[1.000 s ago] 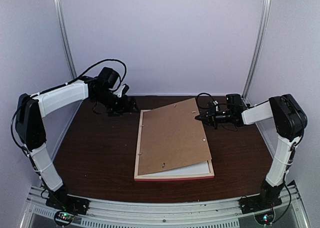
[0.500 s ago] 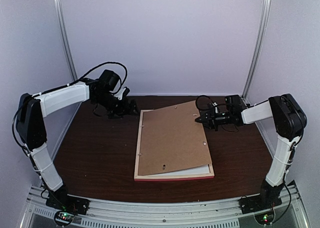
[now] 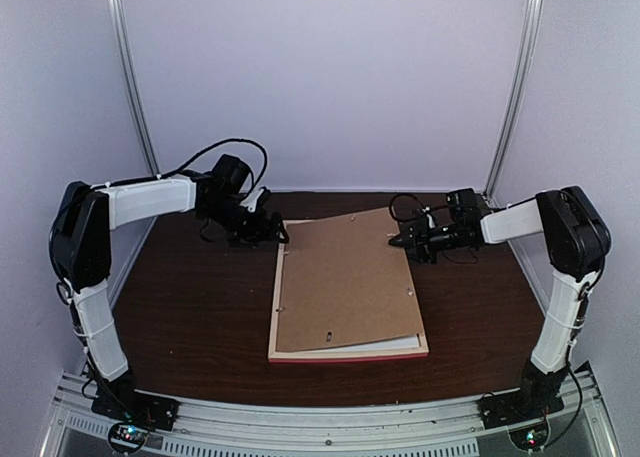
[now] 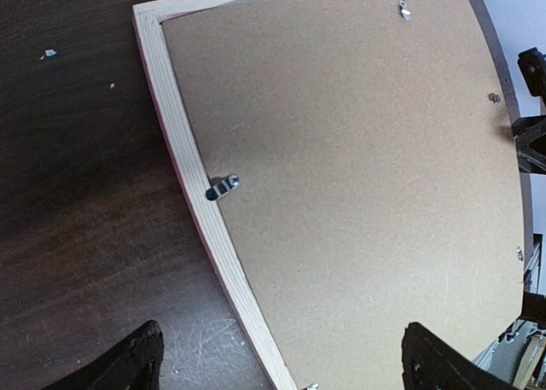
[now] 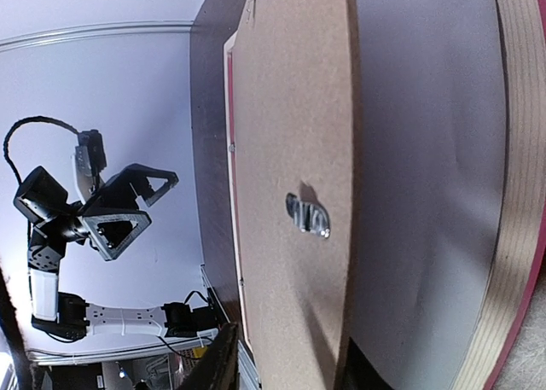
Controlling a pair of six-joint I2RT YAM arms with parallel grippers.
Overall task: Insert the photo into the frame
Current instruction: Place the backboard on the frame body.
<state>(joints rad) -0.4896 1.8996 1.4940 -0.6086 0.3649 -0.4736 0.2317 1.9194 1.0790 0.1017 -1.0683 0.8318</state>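
The frame lies face down on the table, pink rail at the near edge and pale wood back up. A plain brown backing board lies on it, slightly skewed. My right gripper is opening at the board's far right edge, which is raised above a white sheet inside the frame. My left gripper is open and empty above the frame's far left corner, one finger over the table and one over the board. The photo's printed side is hidden.
A metal turn clip sits on the frame's left rail. A hanger is fixed to the board. A strip of the white sheet shows at the near right. Booth walls and posts close in the table's back and sides.
My left gripper has moved right to the frame's far left corner. My right gripper has begun to open.
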